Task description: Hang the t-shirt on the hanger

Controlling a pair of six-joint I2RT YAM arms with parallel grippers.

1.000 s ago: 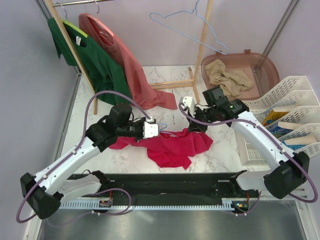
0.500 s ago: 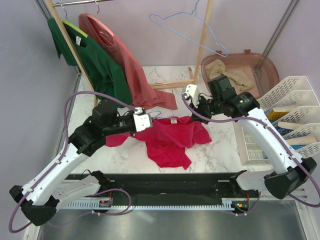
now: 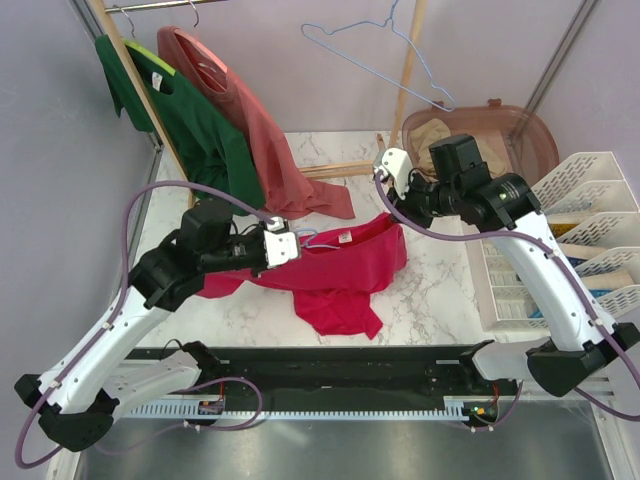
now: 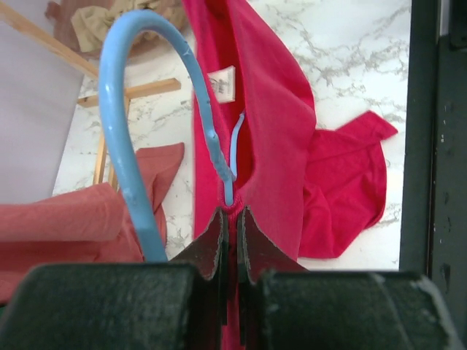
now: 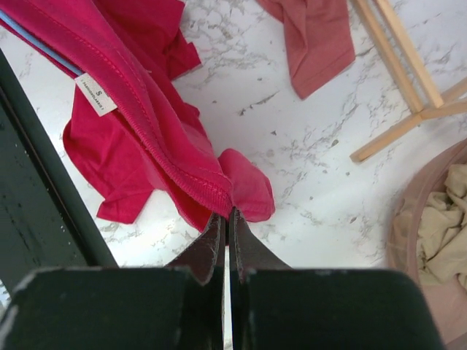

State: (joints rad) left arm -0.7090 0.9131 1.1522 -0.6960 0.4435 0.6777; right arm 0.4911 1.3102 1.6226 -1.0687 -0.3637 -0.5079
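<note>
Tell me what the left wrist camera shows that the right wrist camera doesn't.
Only the left wrist view shows the hook of the hanger and the left gripper closed on its wire at the collar. Only the right wrist view shows the right gripper pinching the edge of the t-shirt. Both show the red t-shirt, its white label, the pink shirt and the marble table.

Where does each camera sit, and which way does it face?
Top external: above and behind the arms, looking down on the table; both whole arms show.
Left wrist: on the left arm, looking along the left gripper, shut on the t-shirt beside the hanger.
Right wrist: on the right arm, looking down past the right gripper, shut on the t-shirt.
Shared: both wrist views show the shirt's size label.
</note>
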